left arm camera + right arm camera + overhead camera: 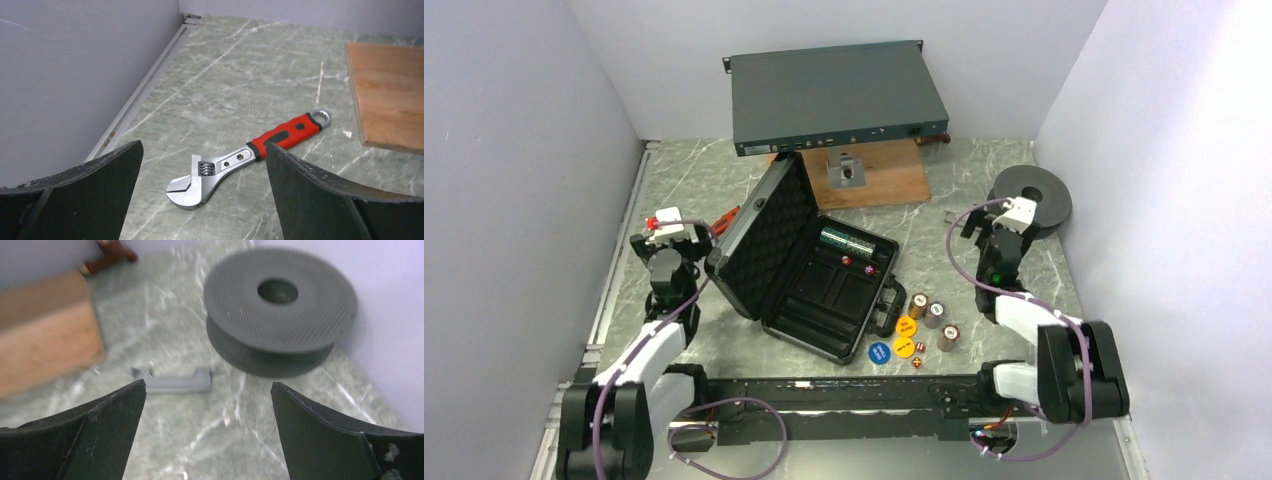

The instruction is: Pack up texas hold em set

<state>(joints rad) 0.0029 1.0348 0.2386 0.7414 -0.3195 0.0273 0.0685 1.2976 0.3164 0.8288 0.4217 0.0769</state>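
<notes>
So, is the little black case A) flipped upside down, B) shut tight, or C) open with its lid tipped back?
C: seen from above, the black case lies open on the table, its foam-lined lid tipped back to the left and its inside showing.

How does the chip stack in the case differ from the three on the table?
The chip stack in the case lies on its side in a far compartment; the three table stacks appear upright, right of the case. It looks greenish; they look brown with pale tops. All are cylinders.
</notes>
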